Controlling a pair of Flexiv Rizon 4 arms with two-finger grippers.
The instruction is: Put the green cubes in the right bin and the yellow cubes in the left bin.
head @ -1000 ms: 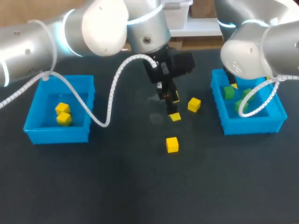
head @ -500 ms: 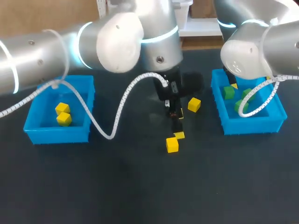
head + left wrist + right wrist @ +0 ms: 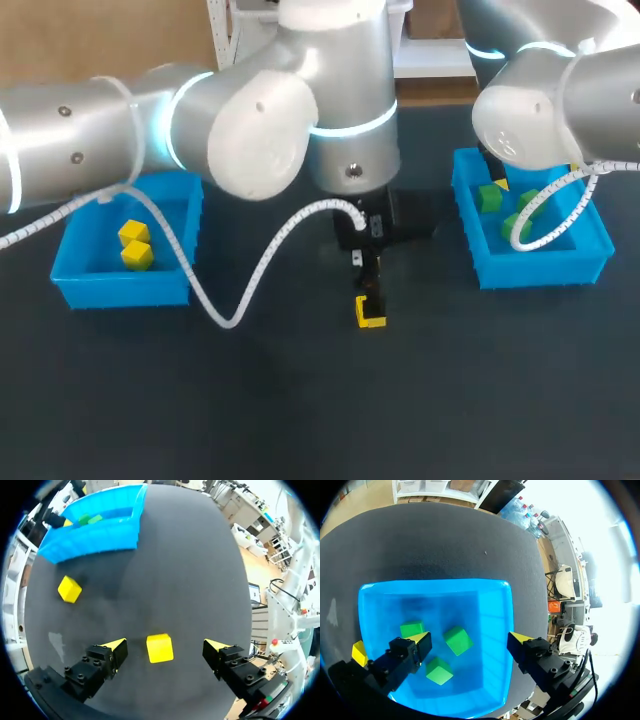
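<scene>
Down low at the middle of the table (image 3: 300,420) with the left gripper (image 3: 166,649), fingers spread wide, one to each side of a yellow cube (image 3: 160,648) and touching neither face — open, then, with nothing held. Set that way, most likely, to straddle the cube before closing: a yellow tip on either flank, gaps on both sides, the cube a little nearer one finger than the other. From the head view, only a corner of that cube to be seen beneath the left arm (image 3: 350,150) (the rest hidden by the gripper itself).

No long axis to speak of on a cube. Sits flat on the dark table, top face up, side faces nearly square to the line between the fingers, turned only slightly off it. Good enough for a flat pinch on two opposite faces, by the look of it.

Further ahead of the left gripper, a second yellow cube (image 3: 69,589) loose on the table, just short of the right bin (image 3: 100,537) and turned at an angle.

Over the right bin with the right gripper (image 3: 470,641), fingers likewise apart and empty, three green cubes (image 3: 458,640) lying below at odd angles in the bin. Parked there, probably, out of the left arm's way.

Off at the other side, the left bin (image 3: 120,290) with two yellow cubes (image 3: 133,234) already inside, close together — the likely destination for the straddled one.
</scene>
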